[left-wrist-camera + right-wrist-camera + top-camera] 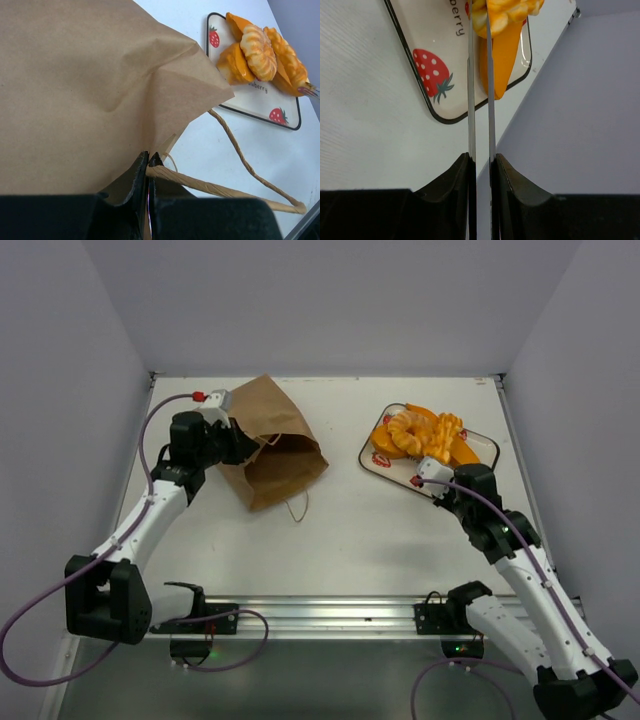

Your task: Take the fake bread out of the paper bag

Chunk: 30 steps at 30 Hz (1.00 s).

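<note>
One camera looks down on the whole white tabletop (360,540) from high at its near edge. Both wrist cameras, far nearer, face the black-rimmed, strawberry-printed white tray (260,102), shared by all three.

A white tray (485,443) with a dark rim and printed red strawberries lies askew on the far right of the white table (370,540). Plain grey walls (330,300) enclose three sides. A metal rail (330,618) runs along the near edge.
</note>
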Tool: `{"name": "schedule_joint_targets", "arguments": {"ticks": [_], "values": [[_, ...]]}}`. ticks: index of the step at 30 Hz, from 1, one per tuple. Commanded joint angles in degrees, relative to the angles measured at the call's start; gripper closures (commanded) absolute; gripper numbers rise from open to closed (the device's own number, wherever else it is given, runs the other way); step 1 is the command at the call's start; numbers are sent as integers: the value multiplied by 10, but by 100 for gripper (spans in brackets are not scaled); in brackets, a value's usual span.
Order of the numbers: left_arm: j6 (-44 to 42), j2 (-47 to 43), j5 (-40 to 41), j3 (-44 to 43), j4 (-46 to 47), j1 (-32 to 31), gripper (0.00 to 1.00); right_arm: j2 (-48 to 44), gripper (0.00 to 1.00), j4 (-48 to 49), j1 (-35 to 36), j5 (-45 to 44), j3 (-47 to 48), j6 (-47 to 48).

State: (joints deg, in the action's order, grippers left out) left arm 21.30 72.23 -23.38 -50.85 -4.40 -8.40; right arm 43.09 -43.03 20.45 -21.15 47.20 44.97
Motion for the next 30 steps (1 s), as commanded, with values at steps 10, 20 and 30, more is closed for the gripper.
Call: {"name": "schedule_joint_targets", "arguments": {"ticks": [10,20,30], "values": [[-31,-73,-42,73,56,4,94,6,100,-50,-27,28,-42,45],[-47,-81,-42,98,63,4,94,38,84,-49,-26,48,-70,48],[-49,-89,-42,103,62,4,94,38,55,-47,-26,51,-41,16]]}}
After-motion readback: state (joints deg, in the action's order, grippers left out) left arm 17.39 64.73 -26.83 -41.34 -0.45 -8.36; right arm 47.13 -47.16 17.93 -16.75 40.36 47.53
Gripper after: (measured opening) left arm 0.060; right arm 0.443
